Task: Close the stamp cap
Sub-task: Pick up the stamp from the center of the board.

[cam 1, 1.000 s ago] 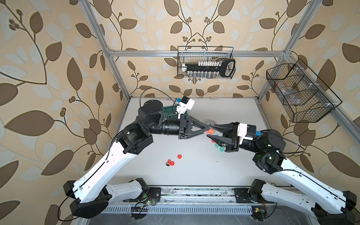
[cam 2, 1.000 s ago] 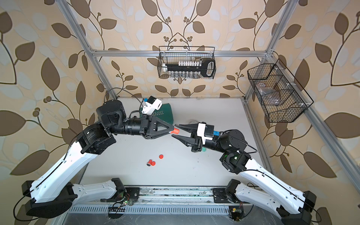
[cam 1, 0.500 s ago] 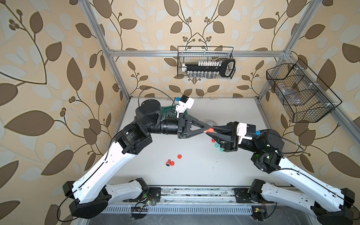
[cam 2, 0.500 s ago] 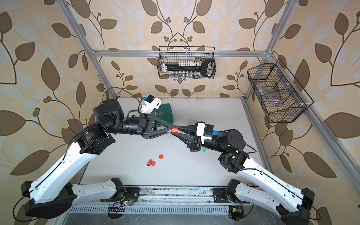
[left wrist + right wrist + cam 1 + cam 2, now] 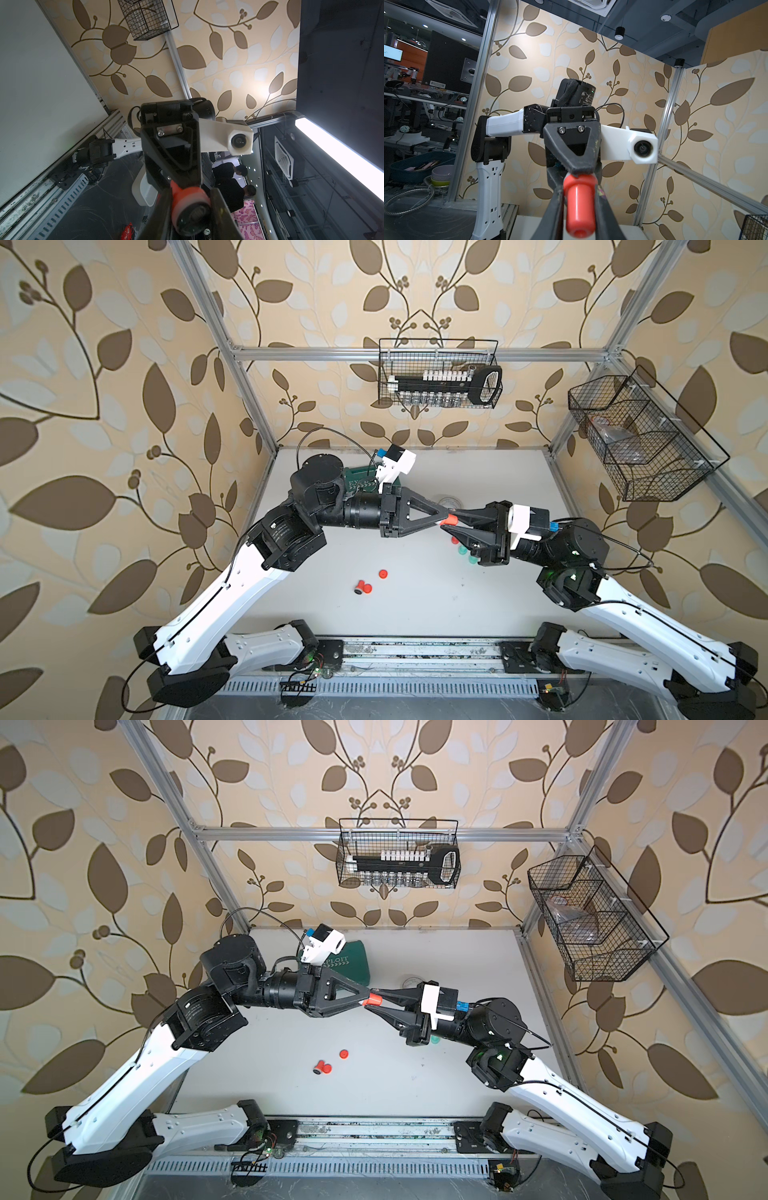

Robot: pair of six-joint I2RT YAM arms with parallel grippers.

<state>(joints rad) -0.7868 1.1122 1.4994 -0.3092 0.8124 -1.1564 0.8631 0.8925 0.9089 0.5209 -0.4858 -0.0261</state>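
A small red stamp (image 5: 449,521) (image 5: 372,999) hangs in mid-air above the table's middle, gripped from one side. My left gripper (image 5: 443,521) (image 5: 190,207) is shut on its wider end (image 5: 187,197); that end's dark round face points back at the left wrist. From the opposite side, my right gripper (image 5: 452,522) (image 5: 579,193) is part open around the narrow red handle (image 5: 579,205). A loose red cap (image 5: 382,573) lies on the table, apart from both grippers. Whether a cap sits on the held stamp I cannot tell.
Another red stamp (image 5: 359,586) lies on its side at front centre with a red piece (image 5: 368,590) beside it. Green stamps (image 5: 462,550) stand under the right gripper. A dark green box (image 5: 353,965) sits behind the left wrist. Wire baskets (image 5: 440,377) (image 5: 640,439) hang on the walls.
The right gripper partly closed its jaws around the red stamp's handle. The left gripper kept its hold and barely moved.
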